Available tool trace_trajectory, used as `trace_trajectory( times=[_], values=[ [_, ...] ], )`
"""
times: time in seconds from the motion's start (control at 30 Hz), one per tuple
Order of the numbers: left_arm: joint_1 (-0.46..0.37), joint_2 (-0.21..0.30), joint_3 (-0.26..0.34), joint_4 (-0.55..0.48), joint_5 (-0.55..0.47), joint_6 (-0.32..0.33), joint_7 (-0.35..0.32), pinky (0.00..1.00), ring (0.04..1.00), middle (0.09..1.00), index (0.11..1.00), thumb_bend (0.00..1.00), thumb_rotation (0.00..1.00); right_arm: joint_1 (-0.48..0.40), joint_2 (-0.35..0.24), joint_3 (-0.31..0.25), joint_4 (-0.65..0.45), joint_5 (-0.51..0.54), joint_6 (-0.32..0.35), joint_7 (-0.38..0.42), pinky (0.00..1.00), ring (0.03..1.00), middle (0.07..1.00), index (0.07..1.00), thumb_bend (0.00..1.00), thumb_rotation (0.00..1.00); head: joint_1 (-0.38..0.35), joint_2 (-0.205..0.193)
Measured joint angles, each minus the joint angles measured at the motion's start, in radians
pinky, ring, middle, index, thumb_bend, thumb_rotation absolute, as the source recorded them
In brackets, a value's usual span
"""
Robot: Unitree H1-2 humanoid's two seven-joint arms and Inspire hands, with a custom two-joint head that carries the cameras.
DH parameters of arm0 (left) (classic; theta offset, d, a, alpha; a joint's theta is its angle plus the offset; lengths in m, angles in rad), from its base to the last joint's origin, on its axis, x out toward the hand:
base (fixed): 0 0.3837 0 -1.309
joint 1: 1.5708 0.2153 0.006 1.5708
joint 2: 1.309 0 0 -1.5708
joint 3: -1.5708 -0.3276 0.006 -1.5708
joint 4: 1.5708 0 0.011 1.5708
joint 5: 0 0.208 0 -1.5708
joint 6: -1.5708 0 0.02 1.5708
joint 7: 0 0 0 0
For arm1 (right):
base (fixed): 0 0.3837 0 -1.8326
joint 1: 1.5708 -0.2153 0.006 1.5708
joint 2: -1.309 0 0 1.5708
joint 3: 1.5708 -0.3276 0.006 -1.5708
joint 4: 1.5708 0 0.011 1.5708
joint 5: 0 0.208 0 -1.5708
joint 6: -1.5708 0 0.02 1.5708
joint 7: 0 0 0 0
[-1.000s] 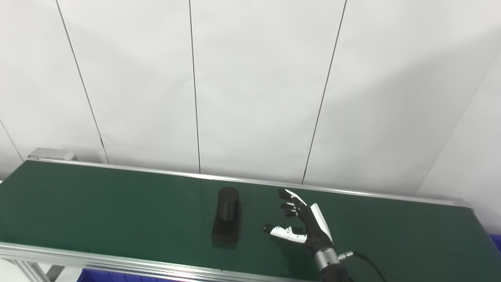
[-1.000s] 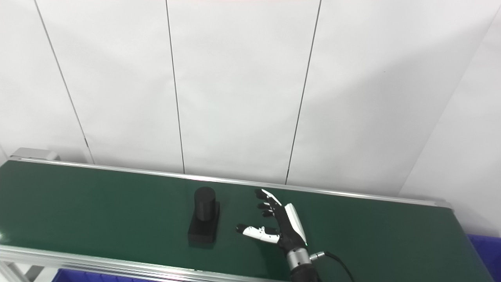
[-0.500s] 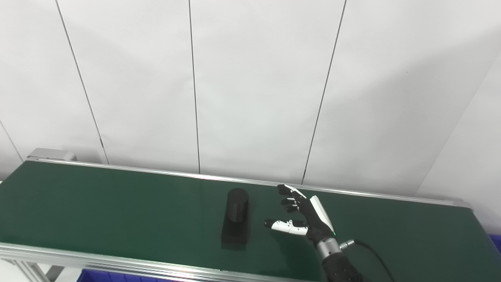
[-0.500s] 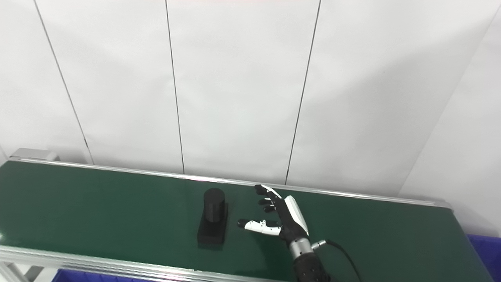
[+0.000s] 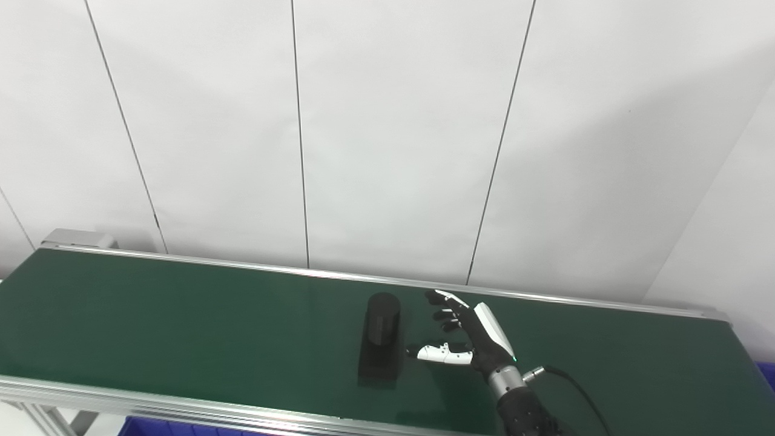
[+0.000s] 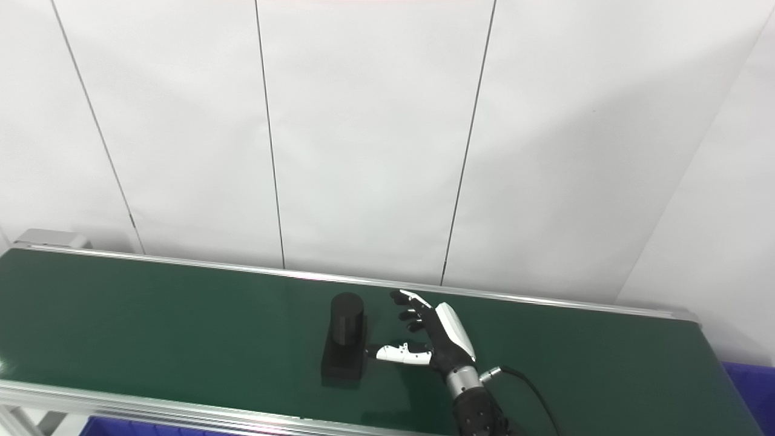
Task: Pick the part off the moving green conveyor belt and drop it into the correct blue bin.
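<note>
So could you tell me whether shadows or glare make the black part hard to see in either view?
Left eye view: the black part is sharp, details lost in darkness, shadow faint. Right eye view: same; glare only on the conveyor belt rails; right hand crisp.

The right hand's (image 5: 475, 339) forearm (image 5: 527, 415) runs off the bottom edge of both views, its upper length out of sight. Blue bins are reduced to slivers: one strip (image 5: 181, 429) shows beneath the conveyor's near rail (image 5: 151, 407) at the bottom edge, another corner (image 6: 751, 387) at the right edge; their insides and contents are hidden. The green conveyor belt (image 5: 181, 327) is cut off at the left edge and at the lower right corner. The black part (image 5: 380, 342) is too dark to make out surface detail, and whether the thumb tip (image 6: 370, 351) touches it cannot be told.
</note>
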Motion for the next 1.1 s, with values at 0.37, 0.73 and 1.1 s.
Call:
trace_trajectory(
  times=[0.37, 0.73, 1.1],
  values=[
    [0.020, 0.001, -0.008, -0.029, 0.001, 0.000, 0.009, 0.74, 0.818, 0.834, 0.812, 0.58, 0.93, -0.012, -0.001, 0.022, 0.019, -0.023, 0.000, 0.000, 0.67, 0.764, 0.843, 0.833, 0.88, 0.44, 0.008, 0.008],
    [0.032, 0.001, -0.010, -0.033, 0.001, 0.000, 0.010, 0.75, 0.819, 0.832, 0.808, 0.60, 0.92, -0.031, -0.001, 0.027, 0.032, -0.029, 0.000, 0.006, 0.66, 0.753, 0.843, 0.838, 0.88, 0.44, 0.012, 0.015],
    [0.041, 0.009, -0.016, -0.055, 0.003, 0.000, 0.019, 0.74, 0.814, 0.829, 0.809, 0.60, 0.92, -0.036, 0.001, 0.012, 0.047, -0.031, 0.000, -0.017, 0.40, 0.472, 0.594, 0.714, 0.70, 0.20, 0.012, 0.021]
  ],
)
